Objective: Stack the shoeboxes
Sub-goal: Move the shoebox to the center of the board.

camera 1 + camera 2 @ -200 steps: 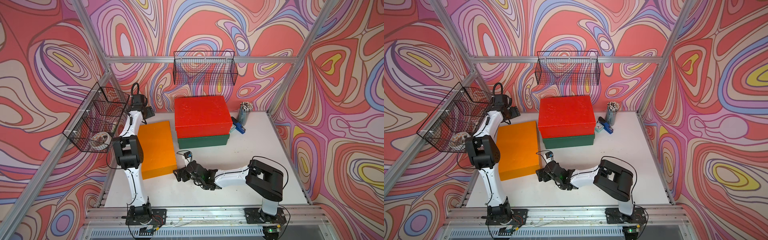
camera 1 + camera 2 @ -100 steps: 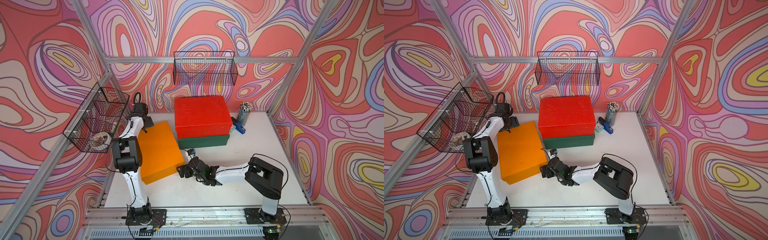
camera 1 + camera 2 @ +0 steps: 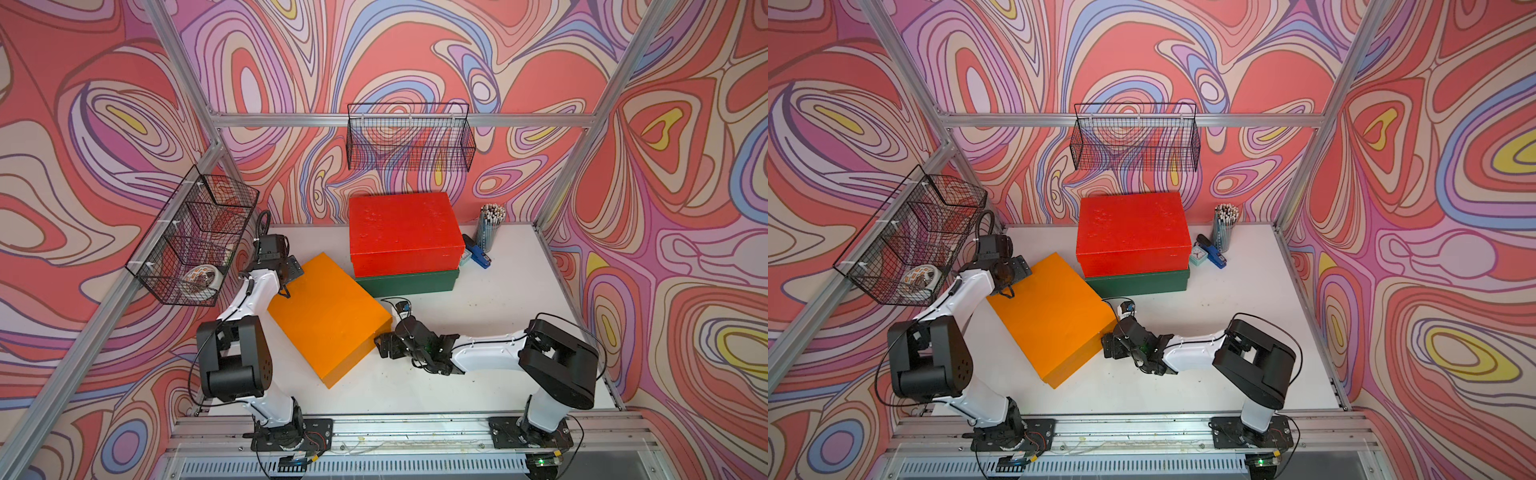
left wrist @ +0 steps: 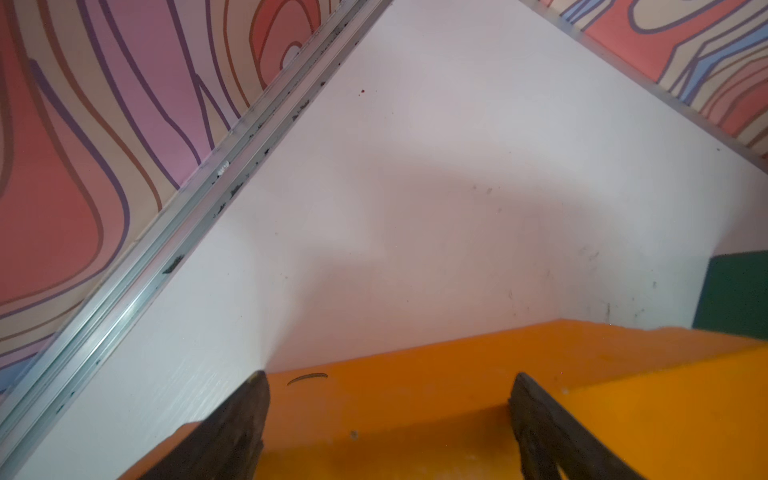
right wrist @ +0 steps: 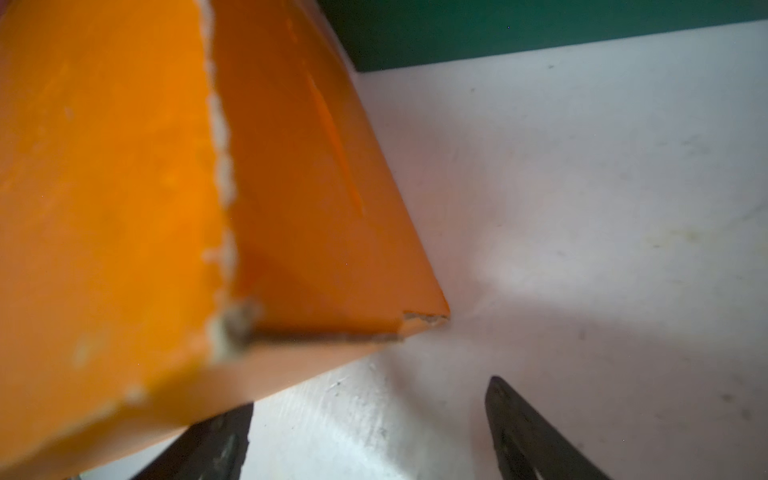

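Bracketing opposite corners of the skewed orange box [image 3: 328, 316] on the bench [image 3: 498, 299], the left pincer [image 3: 291, 280] and right pincer [image 3: 381, 348], both spread apart, are turning it beside the red box [image 3: 403, 228] topping the green box [image 3: 409, 280] to its right.

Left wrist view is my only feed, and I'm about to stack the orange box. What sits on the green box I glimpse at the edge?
Observer: The red box lies flat on the green box.
Operator: Where is the right tool?
Observer: The right tool is low by the table, jaws open, at the orange box's corner nearest the right arm.
Operator: Anything beside that stack?
Observer: A cup of pencils and a blue stapler stand close to it, on the right arm's side.
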